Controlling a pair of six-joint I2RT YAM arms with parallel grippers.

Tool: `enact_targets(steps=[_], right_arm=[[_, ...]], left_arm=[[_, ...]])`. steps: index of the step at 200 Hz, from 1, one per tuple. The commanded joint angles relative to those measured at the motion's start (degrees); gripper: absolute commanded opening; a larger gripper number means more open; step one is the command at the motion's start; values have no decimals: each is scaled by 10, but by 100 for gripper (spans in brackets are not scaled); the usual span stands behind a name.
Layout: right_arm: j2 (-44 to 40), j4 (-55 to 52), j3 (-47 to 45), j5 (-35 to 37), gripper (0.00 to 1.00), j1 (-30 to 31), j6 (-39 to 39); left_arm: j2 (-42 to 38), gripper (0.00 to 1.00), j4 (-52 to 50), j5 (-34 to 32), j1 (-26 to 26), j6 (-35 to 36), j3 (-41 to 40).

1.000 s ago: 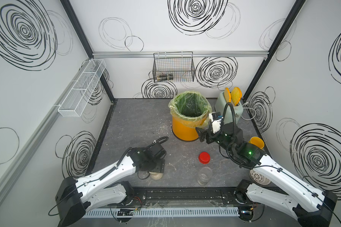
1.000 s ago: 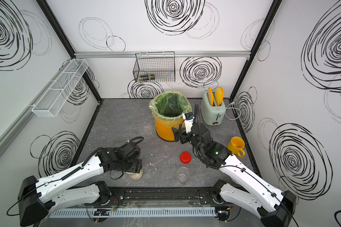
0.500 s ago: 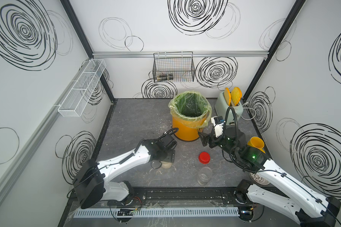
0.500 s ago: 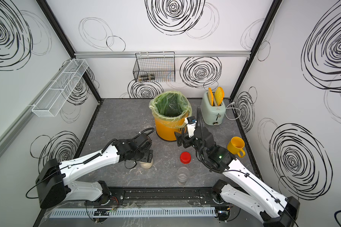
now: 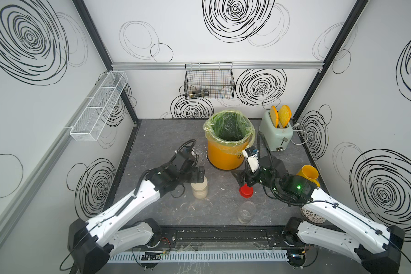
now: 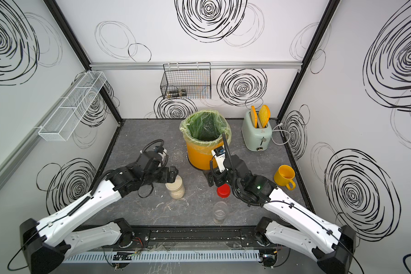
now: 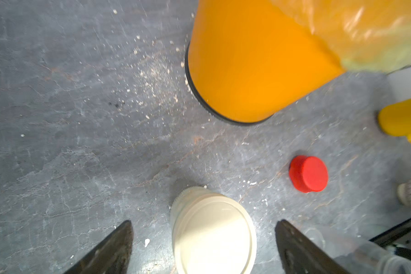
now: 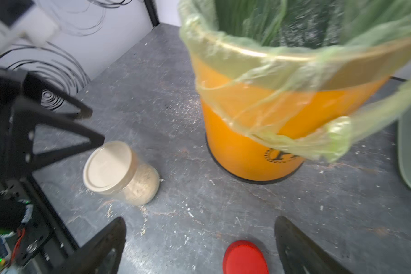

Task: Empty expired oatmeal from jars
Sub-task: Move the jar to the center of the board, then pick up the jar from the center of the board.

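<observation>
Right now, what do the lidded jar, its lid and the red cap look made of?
Lidded jar: clear wall, oatmeal showing through; glass or clear plastic, can't tell. Lid: opaque beige, soft sheen, probably plastic. Red cap: uniform, smooth matte red, likely moulded plastic.

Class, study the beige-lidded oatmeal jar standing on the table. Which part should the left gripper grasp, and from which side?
Probably the clear round wall of the jar, just below its beige lid, coming down from above. It stands upright, and the left gripper hangs open above and beside it. The flat lid offers only a shallow rim.
</observation>
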Motion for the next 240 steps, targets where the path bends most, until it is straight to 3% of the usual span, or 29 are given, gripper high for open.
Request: enact_targets(steps=[1,23,35,76,148,223,240], right_arm=[[63,-14,52,34,98,64,24],[145,-10,95,50,98,118,36],[196,-14,122,51,98,139,41],[329,-68,219,30,98,160,30],[471,-122,308,20,98,174,10],[514,-92,320,30,100,153,-6],[518,-95,325,19,88,150,-7]], left_arm=[[-32,96,6,68,91,36,-32],[-37,96,1,129,192,50,-42],[-41,96,7,136,222,46,-52],[-49,96,31,103,230,26,-59],[-87,96,64,107,253,20,-106],[-89,96,77,123,253,23,-112],[-91,96,82,128,252,27,-116]])
